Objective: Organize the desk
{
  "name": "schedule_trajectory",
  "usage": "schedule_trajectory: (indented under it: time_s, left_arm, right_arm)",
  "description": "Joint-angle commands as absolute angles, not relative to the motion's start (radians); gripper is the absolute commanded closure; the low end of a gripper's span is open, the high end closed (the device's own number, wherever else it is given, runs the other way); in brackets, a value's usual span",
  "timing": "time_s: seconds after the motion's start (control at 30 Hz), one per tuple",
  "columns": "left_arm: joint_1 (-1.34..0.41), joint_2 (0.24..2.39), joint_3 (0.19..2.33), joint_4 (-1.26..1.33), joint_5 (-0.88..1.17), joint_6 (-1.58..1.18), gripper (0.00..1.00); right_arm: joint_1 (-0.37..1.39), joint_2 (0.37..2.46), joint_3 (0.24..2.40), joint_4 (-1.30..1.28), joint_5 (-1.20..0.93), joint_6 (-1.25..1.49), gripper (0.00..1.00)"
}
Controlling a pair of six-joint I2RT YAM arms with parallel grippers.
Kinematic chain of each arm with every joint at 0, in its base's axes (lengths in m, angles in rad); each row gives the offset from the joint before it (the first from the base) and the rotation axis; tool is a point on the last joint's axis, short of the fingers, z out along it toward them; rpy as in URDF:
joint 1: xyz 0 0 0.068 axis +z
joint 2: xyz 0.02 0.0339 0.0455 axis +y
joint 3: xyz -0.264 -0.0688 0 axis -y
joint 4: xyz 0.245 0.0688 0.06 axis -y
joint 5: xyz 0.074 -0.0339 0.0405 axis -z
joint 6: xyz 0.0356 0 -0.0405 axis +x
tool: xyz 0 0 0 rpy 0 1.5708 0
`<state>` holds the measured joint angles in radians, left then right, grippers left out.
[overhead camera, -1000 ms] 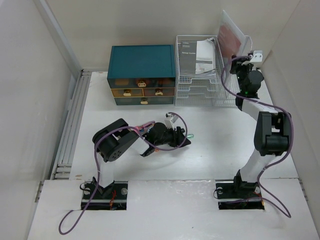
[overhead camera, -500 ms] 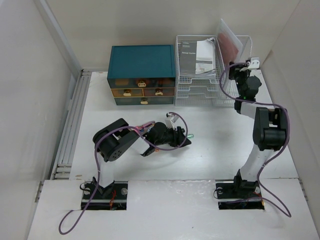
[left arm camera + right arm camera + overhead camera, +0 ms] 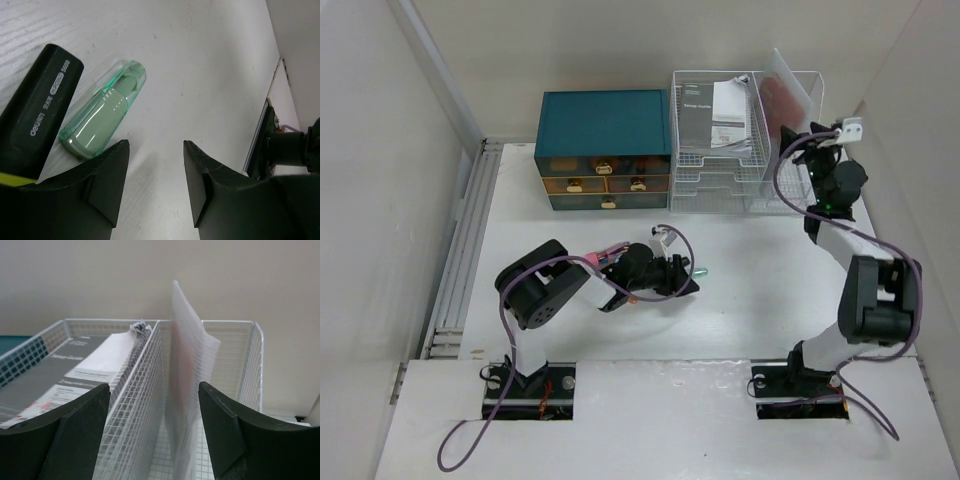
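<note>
On the white desk (image 3: pixel 750 270) my left gripper (image 3: pixel 688 281) lies low near the middle, open, with only bare tabletop between its fingers (image 3: pixel 155 150). Just left of its left finger lie a pale green translucent case (image 3: pixel 102 117) (image 3: pixel 701 270) and a black marker (image 3: pixel 42 110) with white lettering. My right gripper (image 3: pixel 800 142) (image 3: pixel 154 386) hangs open at the back right, facing the white wire rack (image 3: pixel 715 170). A translucent mesh folder (image 3: pixel 192 370) (image 3: pixel 786 92) stands on edge in the rack's right compartment, between the open jaws and just released.
A grey-and-white booklet (image 3: pixel 720 115) (image 3: pixel 85 365) lies in the rack's left top tray. A teal drawer box (image 3: pixel 603 150) with gold handles stands left of the rack. Walls close in on both sides and behind.
My right gripper has opened and let go of the folder, which now stands in the rack. The right arm has drawn back to the right. The left arm has hardly shifted.
</note>
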<state>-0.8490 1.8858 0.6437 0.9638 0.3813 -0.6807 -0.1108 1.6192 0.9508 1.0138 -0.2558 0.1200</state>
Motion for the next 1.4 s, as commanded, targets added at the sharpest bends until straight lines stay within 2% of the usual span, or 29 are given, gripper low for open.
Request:
schedule_trajectory:
  time_s: [0.0, 0.13, 0.17, 0.2, 0.23, 0.27, 0.37, 0.4, 0.43, 0.47, 0.5, 0.53, 0.57, 0.6, 0.63, 0.77, 0.83, 0.93, 0.97, 1.0, 1.03, 1.07, 1.1, 1.17, 1.37]
  left_arm:
    - [-0.851, 1.864, 0.592, 0.7, 0.356, -0.615, 0.53]
    - [-0.864, 1.789, 0.624, 0.614, 0.333, -0.578, 0.53]
    - [-0.877, 1.769, 0.636, 0.565, 0.333, -0.569, 0.53]
    - [-0.899, 1.725, 0.652, 0.534, 0.321, -0.551, 0.53]
    - [-0.913, 1.698, 0.69, 0.465, 0.307, -0.537, 0.53]
    - [-0.926, 1.671, 0.712, 0.427, 0.296, -0.525, 0.53]
    - [-0.966, 1.553, 0.814, 0.266, 0.24, -0.479, 0.53]
    - [-0.979, 1.524, 0.837, 0.23, 0.229, -0.469, 0.57]
    - [-0.979, 1.464, 0.857, 0.2, 0.229, -0.454, 0.6]
    - [-0.979, 1.433, 0.889, 0.172, 0.194, -0.443, 0.65]
    - [-0.979, 1.402, 0.9, 0.128, 0.183, -0.434, 0.72]
    - [-0.965, 1.341, 0.911, 0.112, 0.183, -0.434, 0.86]
    - [-0.935, 1.309, 0.922, 0.103, 0.193, -0.422, 0.9]
    - [-0.913, 1.28, 0.922, 0.085, 0.205, -0.422, 0.95]
    - [-0.891, 1.252, 0.931, 0.072, 0.206, -0.413, 1.0]
    - [-0.798, 1.068, 0.957, -0.018, 0.094, -0.399, 1.0]
    - [-0.741, 1.007, 0.966, -0.061, -0.06, -0.399, 1.0]
    - [-0.689, 0.875, 0.954, -0.123, -0.271, -0.422, 1.0]
    - [-0.675, 0.847, 0.954, -0.147, -0.296, -0.422, 0.79]
    - [-0.648, 0.803, 0.954, -0.158, -0.311, -0.39, 0.63]
    - [-0.635, 0.786, 0.954, -0.17, -0.311, -0.37, 0.42]
    - [-0.626, 0.772, 0.954, -0.195, -0.322, -0.35, 0.24]
    - [-0.626, 0.759, 0.954, -0.207, -0.334, -0.338, 0.1]
    - [-0.601, 0.727, 0.933, -0.228, -0.369, -0.318, 0.01]
    - [-0.592, 0.618, 0.822, -0.212, -0.431, -0.275, 0.01]
  right_arm:
    - [-0.126, 1.423, 0.91, 0.985, -0.246, 0.107, 0.23]
    - [-0.126, 1.205, 0.925, 0.682, -0.181, 0.065, 0.21]
    - [-0.135, 1.169, 0.951, 0.588, -0.216, 0.048, 0.3]
    - [-0.135, 1.14, 1.009, 0.404, -0.251, 0.014, 0.6]
    - [-0.135, 1.094, 1.035, 0.329, -0.346, 0.0, 0.84]
    - [-0.135, 1.076, 1.051, 0.275, -0.423, -0.02, 0.97]
    - [-0.135, 0.996, 1.048, 0.147, -0.694, -0.069, 1.0]
    - [-0.135, 0.98, 1.037, 0.137, -0.743, -0.069, 1.0]
    - [-0.135, 0.968, 1.013, 0.127, -0.785, -0.069, 0.77]
    - [-0.135, 0.957, 1.002, 0.127, -0.813, -0.051, 0.48]
    - [-0.135, 0.957, 0.988, 0.127, -0.86, -0.042, 0.34]
    - [-0.135, 0.957, 0.977, 0.118, -0.895, -0.041, 0.29]
    - [-0.135, 0.978, 0.965, 0.107, -0.955, -0.041, 0.09]
    - [-0.135, 0.991, 0.965, 0.092, -0.978, -0.041, 0.01]
    - [-0.135, 1.008, 0.965, 0.078, -1.014, -0.041, 0.01]
    - [-0.089, 1.081, 0.976, -0.085, -1.083, -0.081, 0.01]
    - [0.018, 1.092, 1.0, -0.216, -0.955, -0.269, 0.01]
    - [0.171, 1.101, 0.988, -0.291, -0.812, -0.405, 0.01]
    - [0.283, 1.101, 0.988, -0.291, -0.72, -0.432, 0.01]
    - [0.341, 1.114, 0.976, -0.282, -0.666, -0.451, 0.01]
    - [0.397, 1.136, 0.965, -0.27, -0.61, -0.483, 0.01]
    - [0.498, 1.155, 0.965, -0.256, -0.51, -0.498, 0.01]
    - [0.541, 1.175, 0.965, -0.238, -0.468, -0.509, 0.01]
    - [0.606, 1.248, 0.977, -0.195, -0.408, -0.534, 0.01]
    - [0.739, 1.427, 1.075, -0.155, -0.243, -0.618, 0.01]
